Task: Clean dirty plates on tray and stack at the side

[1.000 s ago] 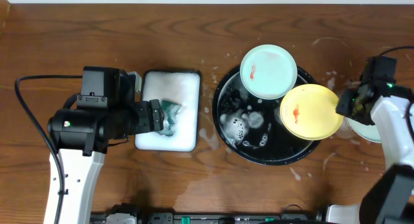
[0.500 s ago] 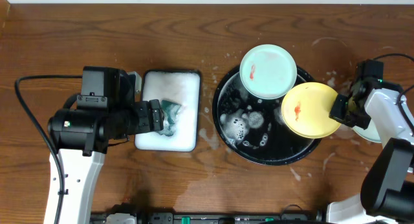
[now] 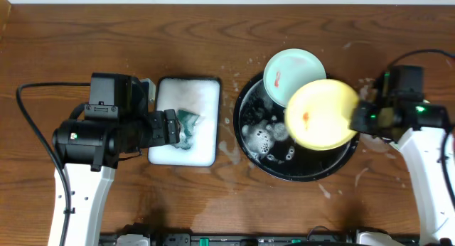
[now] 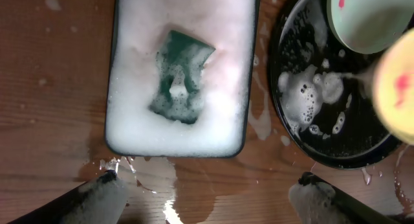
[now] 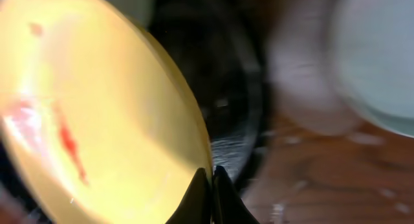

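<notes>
- Two plates showed over the black tray (image 3: 298, 173): a mint plate (image 3: 284, 65) resting on its far rim, and a yellow plate (image 3: 320, 114) tilted above the suds, each with a red smear
- Right gripper (image 5: 210, 185) pinched the yellow plate's edge, jaws pressed together on it
- Third pale plate (image 5: 378, 56), blurred, lay on bare wood right of the tray
- Left gripper (image 4: 207, 198) hung with jaws spread wide over the white foam tray (image 3: 186, 150), which held a green sponge (image 4: 181, 75)
- Brown wood-grain table (image 3: 106, 40) carried whitish soap splashes around the black tray and a wet puddle (image 4: 152, 172) by the foam tray; a pale strip ran along the far edge
</notes>
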Available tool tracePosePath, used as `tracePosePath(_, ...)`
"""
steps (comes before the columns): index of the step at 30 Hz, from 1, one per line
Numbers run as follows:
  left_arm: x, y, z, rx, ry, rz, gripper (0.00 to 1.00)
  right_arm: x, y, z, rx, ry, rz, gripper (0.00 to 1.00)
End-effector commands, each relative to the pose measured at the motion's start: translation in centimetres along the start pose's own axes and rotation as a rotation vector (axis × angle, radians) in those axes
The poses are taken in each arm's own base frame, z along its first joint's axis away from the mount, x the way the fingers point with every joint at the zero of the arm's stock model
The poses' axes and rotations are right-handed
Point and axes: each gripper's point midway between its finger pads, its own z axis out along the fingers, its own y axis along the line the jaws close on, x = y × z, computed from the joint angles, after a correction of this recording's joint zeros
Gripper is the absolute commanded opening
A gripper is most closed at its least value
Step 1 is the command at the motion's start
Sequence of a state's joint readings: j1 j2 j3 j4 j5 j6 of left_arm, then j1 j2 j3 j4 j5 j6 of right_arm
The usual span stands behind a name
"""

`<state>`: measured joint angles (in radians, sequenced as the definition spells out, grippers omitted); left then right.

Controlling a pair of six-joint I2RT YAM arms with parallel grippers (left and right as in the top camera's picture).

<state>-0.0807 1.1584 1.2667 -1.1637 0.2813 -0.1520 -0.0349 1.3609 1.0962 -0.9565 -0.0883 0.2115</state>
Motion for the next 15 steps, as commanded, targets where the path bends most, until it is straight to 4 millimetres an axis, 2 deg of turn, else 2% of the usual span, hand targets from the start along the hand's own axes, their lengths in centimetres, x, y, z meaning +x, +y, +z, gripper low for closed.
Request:
tracePosePath(1,-0.3,0.0,-0.4,-0.008,-0.016,0.019,0.88,2.6,3.2,2.2,-0.076,0.105,-0.017,0.01)
tracePosePath(9,-0.2,-0.1,-0.4,0.0,-0.012,0.019,0.88,7.9,3.6,9.1,0.019,0.252,0.285,0.01)
tracePosePath(12,-0.3,-0.2,-0.4,0.0,-0.013,0.019,0.88,8.2,3.2,10.3,0.055,0.225,0.304,0.01)
tracePosePath(13,-0.3,-0.1,-0.4,0.0,-0.013,0.019,0.88,8.0,3.0,10.4,0.071,0.208,0.289,0.05)
tracePosePath(15,-0.2,-0.1,-0.4,0.0,-0.012,0.018,0.88,6.9,3.3,10.2,0.053,0.174,0.187,0.2)
